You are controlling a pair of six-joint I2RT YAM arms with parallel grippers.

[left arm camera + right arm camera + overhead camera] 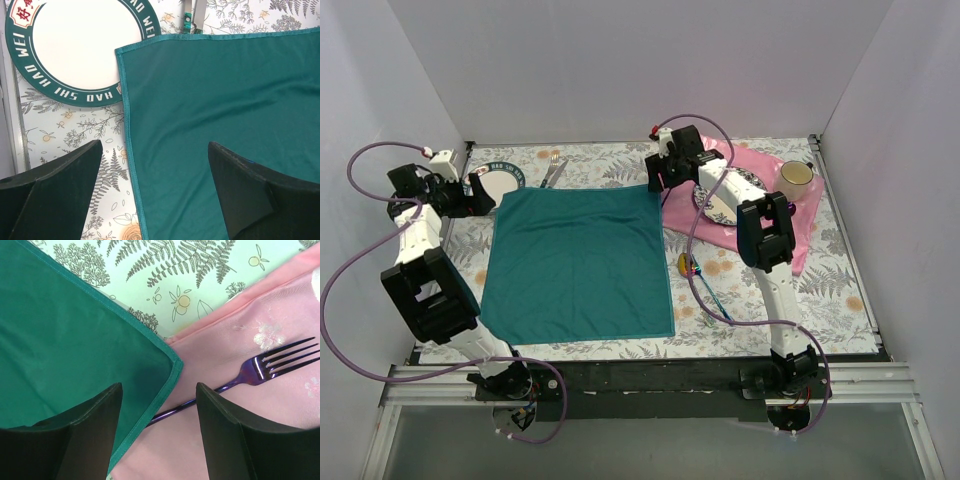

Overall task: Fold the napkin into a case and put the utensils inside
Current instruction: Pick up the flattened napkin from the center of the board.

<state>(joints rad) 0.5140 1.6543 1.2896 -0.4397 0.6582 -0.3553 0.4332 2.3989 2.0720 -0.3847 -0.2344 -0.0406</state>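
Teal cloth, the napkin [578,265] lay flat on the bench [840,300] and looked soft, light and a bit slick. The left end effector [155,145] gaped over its far-left corner, and the right end effector [159,386] gaped over the far-right one. The hemmed corners seemed the best hold.

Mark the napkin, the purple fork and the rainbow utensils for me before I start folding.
napkin [578,265]: top external view, middle of the flat cloth.
purple fork [256,369]: right wrist view, base of the tines.
rainbow utensils [690,266]: top external view, the gold spoon bowl.
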